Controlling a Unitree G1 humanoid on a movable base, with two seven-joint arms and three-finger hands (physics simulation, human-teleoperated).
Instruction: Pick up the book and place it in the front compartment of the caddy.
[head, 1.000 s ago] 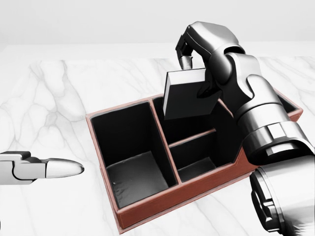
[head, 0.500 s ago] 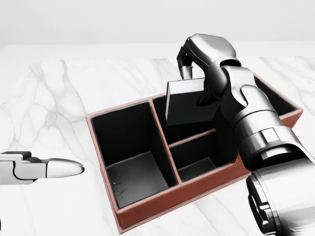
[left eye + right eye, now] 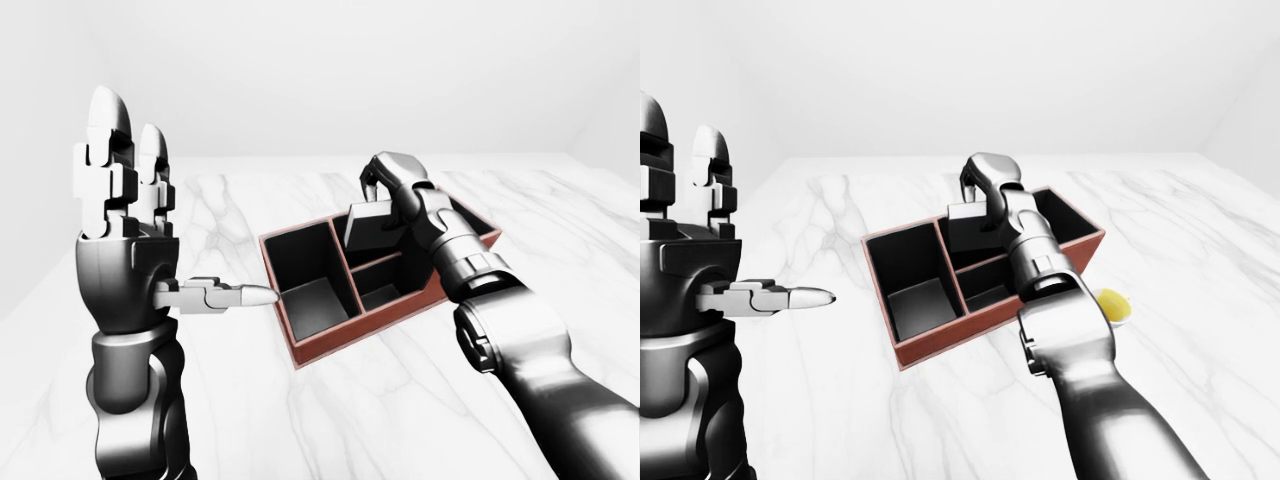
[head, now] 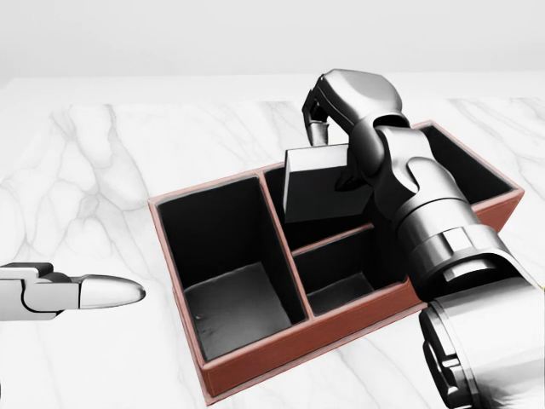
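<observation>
With my right hand (image 4: pixel 345 128) clamped on the book (image 4: pixel 319 183), I hold it tilted over the caddy (image 4: pixel 255 354). Left hand (image 3: pixel 125 215) is raised beside it, fingers held close together.

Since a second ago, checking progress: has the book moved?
Yes. In the head view the book, held by the right hand, has sunk lower against the caddy divider.

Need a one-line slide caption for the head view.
Right hand lowers the book over the caddy.
</observation>
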